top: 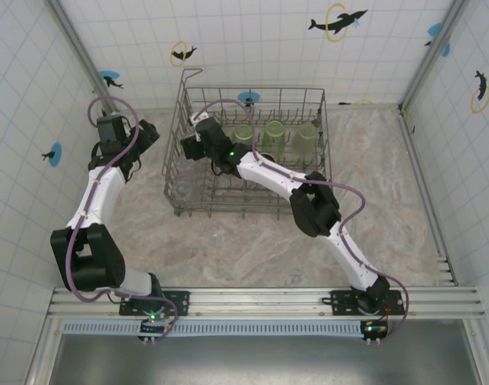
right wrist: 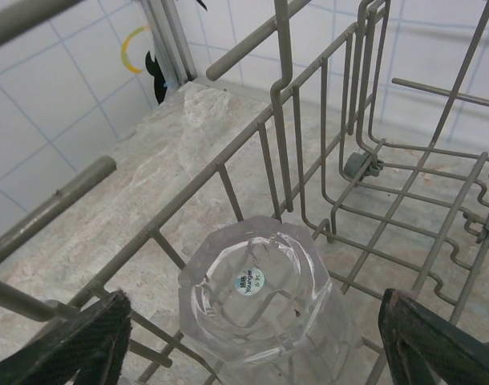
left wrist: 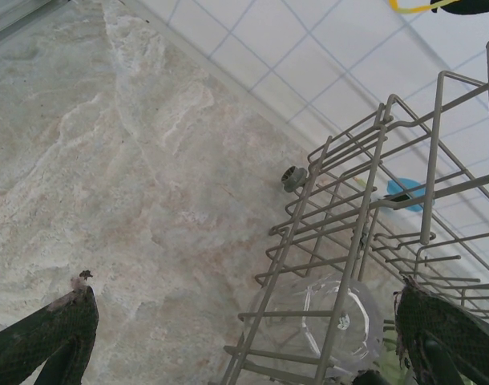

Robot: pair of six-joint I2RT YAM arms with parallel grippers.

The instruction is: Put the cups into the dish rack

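The grey wire dish rack [top: 325, 136] stands mid-table. Three light-green cups [top: 274, 132] stand in its back row. My right gripper [top: 190, 148] reaches into the rack's left end. In the right wrist view a clear glass [right wrist: 256, 297] stands upside down on the rack floor between the open right gripper [right wrist: 260, 345]. Both fingers [right wrist: 88, 341] stand apart from the glass. My left gripper [top: 152, 136] hangs just outside the rack's left side. The left gripper [left wrist: 248, 337] is wide open and holds nothing. A clear glass [left wrist: 337, 317] shows through the rack wires [left wrist: 353, 241].
Tiled walls [top: 20, 96] enclose the marbled tabletop [top: 228, 249] on three sides. The rack's raised corner loop [top: 190, 76] stands at its back left. A rack wheel [left wrist: 293, 177] sits by the wall. A metal rail [top: 260, 301] runs along the near edge.
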